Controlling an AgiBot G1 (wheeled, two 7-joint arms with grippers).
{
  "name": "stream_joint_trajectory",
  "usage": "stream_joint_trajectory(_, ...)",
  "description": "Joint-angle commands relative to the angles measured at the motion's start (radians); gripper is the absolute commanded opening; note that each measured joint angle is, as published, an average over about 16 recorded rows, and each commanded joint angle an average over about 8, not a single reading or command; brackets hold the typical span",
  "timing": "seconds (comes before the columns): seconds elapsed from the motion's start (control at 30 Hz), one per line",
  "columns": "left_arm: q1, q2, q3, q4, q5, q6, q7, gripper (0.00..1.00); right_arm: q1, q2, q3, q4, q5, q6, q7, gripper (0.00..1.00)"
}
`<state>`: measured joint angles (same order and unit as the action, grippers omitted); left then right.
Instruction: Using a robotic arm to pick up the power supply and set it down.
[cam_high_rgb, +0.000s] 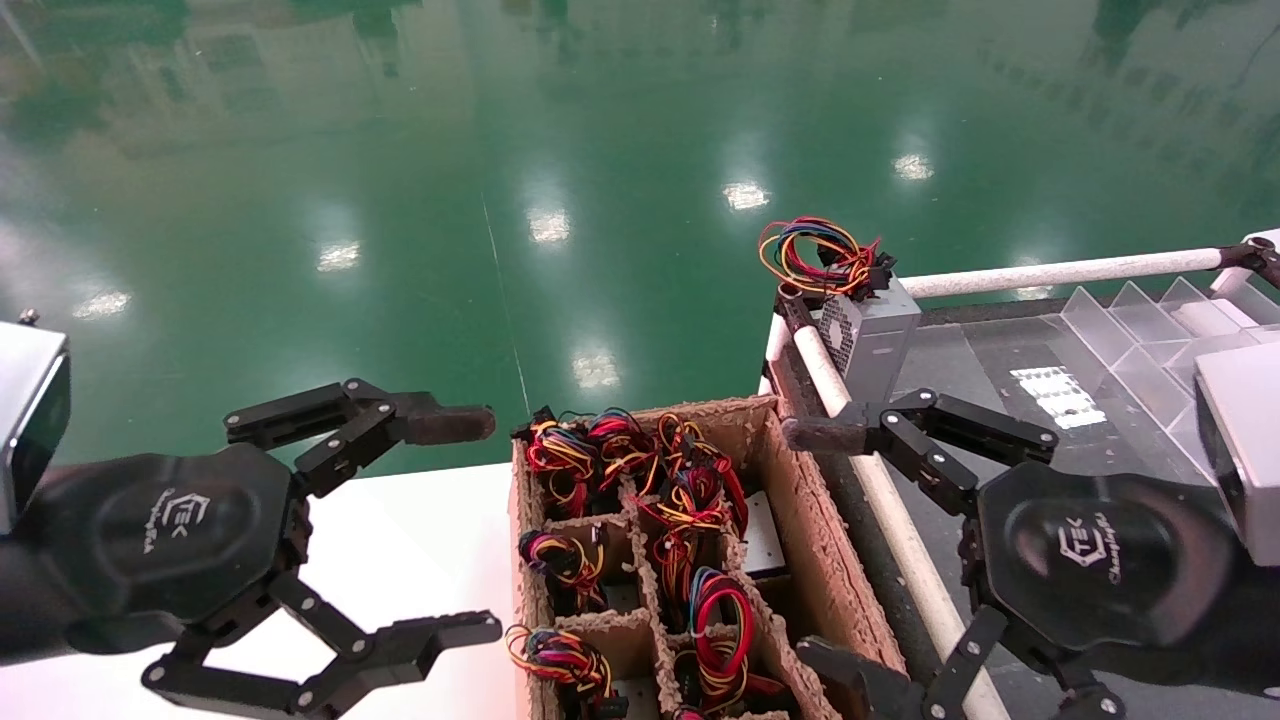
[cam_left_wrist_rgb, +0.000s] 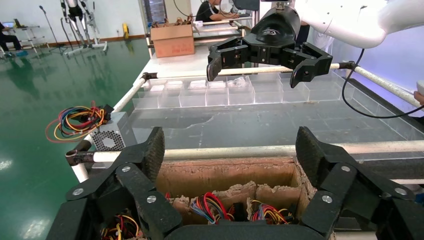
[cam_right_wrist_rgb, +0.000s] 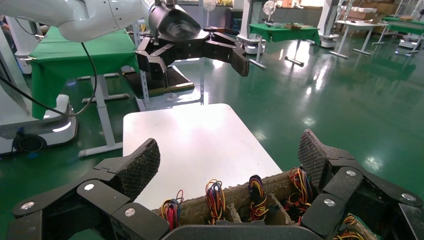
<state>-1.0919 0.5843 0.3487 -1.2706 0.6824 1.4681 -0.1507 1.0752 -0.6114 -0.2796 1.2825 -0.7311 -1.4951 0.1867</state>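
Several power supplies stand in the compartments of a cardboard crate (cam_high_rgb: 800, 520). Mostly their tight red-yellow-orange wire bundles (cam_high_rgb: 560, 455) show, and their grey bodies are largely hidden. My left gripper (cam_high_rgb: 470, 530) hovers open just left of the crate, over the white table. My right gripper (cam_high_rgb: 815, 545) hovers open at the crate's right wall. Neither holds anything. In the left wrist view my left gripper (cam_left_wrist_rgb: 230, 150) frames the crate's far wall. In the right wrist view my right gripper (cam_right_wrist_rgb: 227, 155) frames wire bundles (cam_right_wrist_rgb: 215, 197).
A similar grey box with a grille and a loose wire coil (cam_high_rgb: 868, 330) stands on the corner of the dark right table (cam_high_rgb: 1000, 400), behind a white rail (cam_high_rgb: 880, 490). Clear divider trays (cam_high_rgb: 1150, 330) sit farther right. A white table (cam_high_rgb: 400, 540) lies left of the crate.
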Motion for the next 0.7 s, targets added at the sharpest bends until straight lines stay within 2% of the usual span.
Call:
stream_joint_trajectory(0.03,0.0,0.0,0.0,0.0,0.0,0.0,0.0,0.0,0.0,0.0,0.0,0.0,0.0,0.0,0.0,1.0)
stream_joint_trajectory(0.7,0.0,0.0,0.0,0.0,0.0,0.0,0.0,0.0,0.0,0.0,0.0,0.0,0.0,0.0,0.0,1.0)
